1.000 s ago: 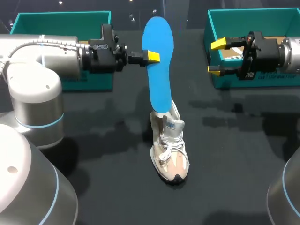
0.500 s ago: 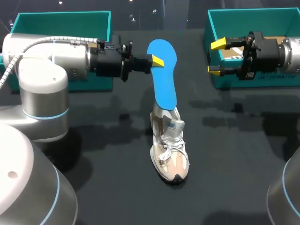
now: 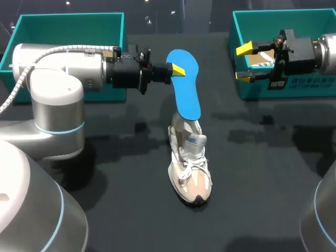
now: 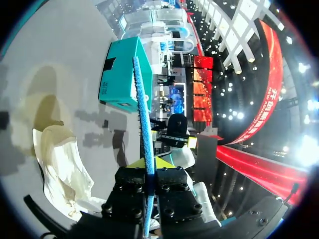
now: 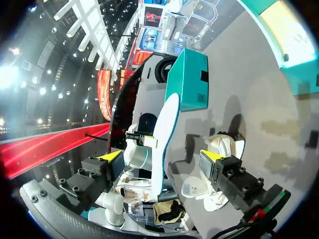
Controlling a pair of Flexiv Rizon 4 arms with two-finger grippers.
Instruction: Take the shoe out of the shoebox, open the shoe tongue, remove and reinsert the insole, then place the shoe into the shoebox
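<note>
Coming in from the left over the dark table [image 3: 262, 173]: the left arm [image 3: 58, 68], silver, elbow bent, forearm stretched level toward the right across the near wall of the left shoebox [image 3: 68, 23]. At its end, the left gripper [image 3: 176, 68], fingers closed tight on the left edge of the insole [image 3: 186, 89], close to its far, rounded end. From the left wrist, that insole seen edge-on as a thin blue line, pinched between both black finger blocks, with a yellow tip on either side.

From the right, the right arm [image 3: 325, 47], held level over the near-left corner of the right shoebox [image 3: 294, 18]. On it, the right gripper [image 3: 243, 63], pointing left, fingers spread wide with nothing between them, well apart from the insole.

At far left and far right, both shoeboxes teal and open-topped.

In the middle of the table, between the boxes and nearer than them, the shoe [image 3: 190, 168]: upright on its sole, toe toward the near side, heel toward the far side. Cream and beige upper, white laces, dark edge at the toe.

Smallest, the insole: bright blue, smooth, foot-shaped, held in the air, clear of the shoe's opening. Near end free in the air, the rest leaning up toward the far side, top tilted slightly left.
</note>
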